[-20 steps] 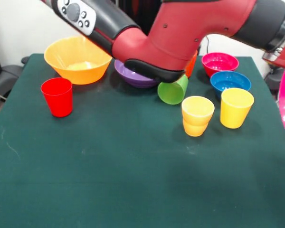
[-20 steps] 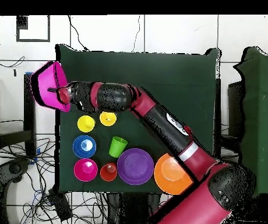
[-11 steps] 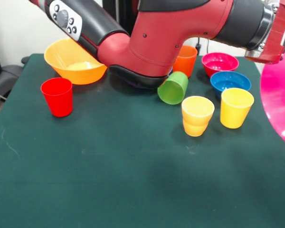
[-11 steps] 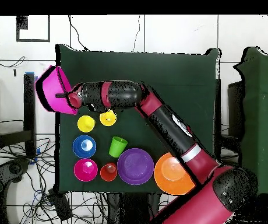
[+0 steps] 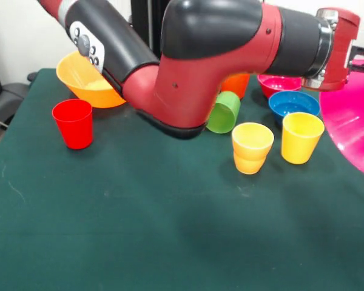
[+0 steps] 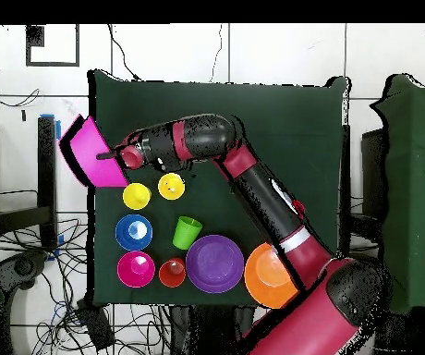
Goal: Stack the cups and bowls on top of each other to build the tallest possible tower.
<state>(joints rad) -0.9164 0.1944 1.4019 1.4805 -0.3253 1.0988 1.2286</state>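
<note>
My gripper is shut on the rim of the hot pink bowl, holding it tilted in the air at the table's edge. On the table stand the orange bowl, red cup, two yellow cups, blue bowl and crimson-pink bowl. The green cup lies on its side. Behind the arm, only part of the orange cup shows. The purple bowl shows only in the overhead view.
My thick red and black arm stretches high across the table. The green table cloth runs to the front edge. Chairs stand beside the table.
The arm has swung, carrying the hot pink bowl inward from beyond the table's edge. The bowl shows more fully at the front view's right. The cups and other bowls have not moved.
</note>
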